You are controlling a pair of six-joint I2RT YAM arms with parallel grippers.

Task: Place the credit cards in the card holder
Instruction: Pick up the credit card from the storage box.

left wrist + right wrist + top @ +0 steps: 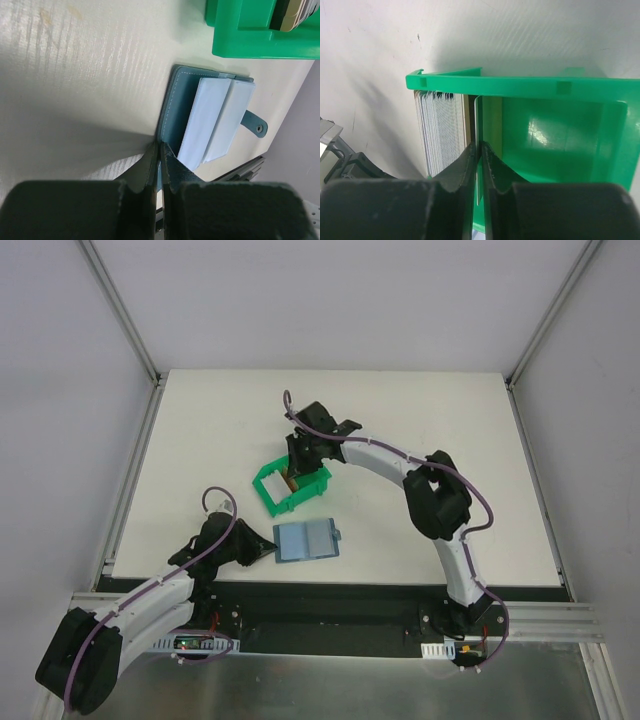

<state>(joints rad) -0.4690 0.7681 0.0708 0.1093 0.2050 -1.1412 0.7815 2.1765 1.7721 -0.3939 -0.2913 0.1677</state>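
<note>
- A white counter (420,440), seen from above, with two black and white robot arms reaching in from its near edge.
- One green bin (265,487) stands near the middle of the counter. One teal-blue card holder (307,541) lies open and flat just in front of the bin, with a gap between the two.
- The credit cards (442,130) stand on edge against one end wall of the bin. They are a tightly packed pale stack, too close together to count.
- One tan card (468,120) stands beside the stack.
- The right hand (479,147) reaches down into the bin with its fingers narrowed to a pinch on one pale card (478,115) next to the tan one. The fingers hide that card's lower part.
- From above, the right wrist covers the far corner of the bin, and most of the cards stay in view.
- The rest of the bin's floor is bare green plastic.
- The left hand (160,150) lies low on the counter, fingers clamped on the outer edge of the card holder's cover.
- The card holder shows two pale blue pockets (207,120) side by side.
- One strap (255,124) with a small snap sticks out from the edge farthest from the left hand.
- The bin's near wall stands between the cards and the card holder.
</note>
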